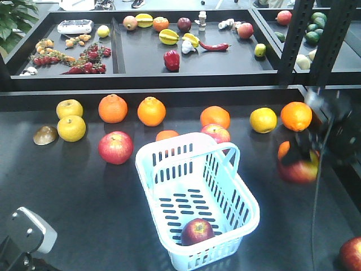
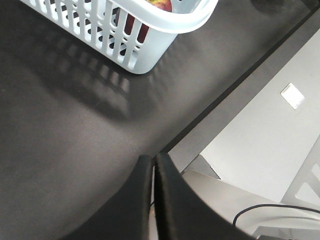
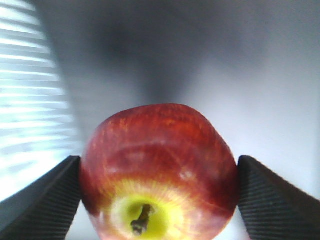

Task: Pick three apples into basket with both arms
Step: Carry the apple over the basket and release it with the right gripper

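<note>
Right gripper (image 3: pixel 159 200) clamped on an apple (image 3: pixel 159 170), left gripper (image 2: pixel 154 170) closed and empty, another apple (image 1: pixel 197 231) in basket (image 1: pixel 225 217)

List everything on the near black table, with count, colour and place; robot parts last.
basket: one, pale blue-white, table centre.
apples: five, red; one in the basket, one left of it, one behind it, one in the right gripper, one at the bottom right edge.
oranges: six; four along the back, first at, one behind the basket, one behind the held apple.
yellow fruits: three; two far left, one back right.
brown object: one, far left.
left gripper: shut, empty, near the table's front edge.
right gripper: shut on the apple.
</note>
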You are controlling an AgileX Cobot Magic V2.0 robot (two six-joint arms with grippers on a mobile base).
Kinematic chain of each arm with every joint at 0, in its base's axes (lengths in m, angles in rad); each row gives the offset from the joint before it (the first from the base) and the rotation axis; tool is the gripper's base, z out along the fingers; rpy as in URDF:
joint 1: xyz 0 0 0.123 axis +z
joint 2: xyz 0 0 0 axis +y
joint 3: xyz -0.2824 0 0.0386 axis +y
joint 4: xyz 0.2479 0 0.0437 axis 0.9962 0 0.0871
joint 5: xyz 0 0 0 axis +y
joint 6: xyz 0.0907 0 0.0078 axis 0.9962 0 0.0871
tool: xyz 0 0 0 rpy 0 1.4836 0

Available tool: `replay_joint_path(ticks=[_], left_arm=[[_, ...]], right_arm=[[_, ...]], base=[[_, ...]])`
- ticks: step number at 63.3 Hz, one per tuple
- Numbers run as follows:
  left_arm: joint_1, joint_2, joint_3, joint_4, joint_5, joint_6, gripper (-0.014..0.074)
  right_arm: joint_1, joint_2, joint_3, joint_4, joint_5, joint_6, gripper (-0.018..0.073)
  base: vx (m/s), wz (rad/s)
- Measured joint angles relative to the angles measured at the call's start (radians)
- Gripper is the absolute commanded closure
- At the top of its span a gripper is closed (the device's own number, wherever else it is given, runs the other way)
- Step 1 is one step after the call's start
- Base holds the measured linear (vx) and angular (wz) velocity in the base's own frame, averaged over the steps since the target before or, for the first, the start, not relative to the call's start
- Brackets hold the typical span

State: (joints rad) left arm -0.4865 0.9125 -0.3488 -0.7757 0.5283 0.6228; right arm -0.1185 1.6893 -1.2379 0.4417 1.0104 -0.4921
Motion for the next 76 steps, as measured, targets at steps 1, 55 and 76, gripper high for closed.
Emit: replay_joint_path(ticks=[1,55,76], left_arm=[[0.000,0.000,0.000,0.000,0.000,0.000,0.0603],[0.000,0.000,0.000,0.000,0.001,0.000,0.0603],[0.000,0.000,0.000,0.000,0.001,0.000,0.0603]], right_arm=[[0.000,-0.023,0.000,0.025,0.012,-0.018,0.0568],[0.418,-0.029,0.002,0.045,-0.050,-0.016,0.0150],[0.418,-0.015,0.004,0.038,-0.082,0.023,-0.0083]], base=[[0.00,0.00],[0.00,0.00],[0.00,0.00]])
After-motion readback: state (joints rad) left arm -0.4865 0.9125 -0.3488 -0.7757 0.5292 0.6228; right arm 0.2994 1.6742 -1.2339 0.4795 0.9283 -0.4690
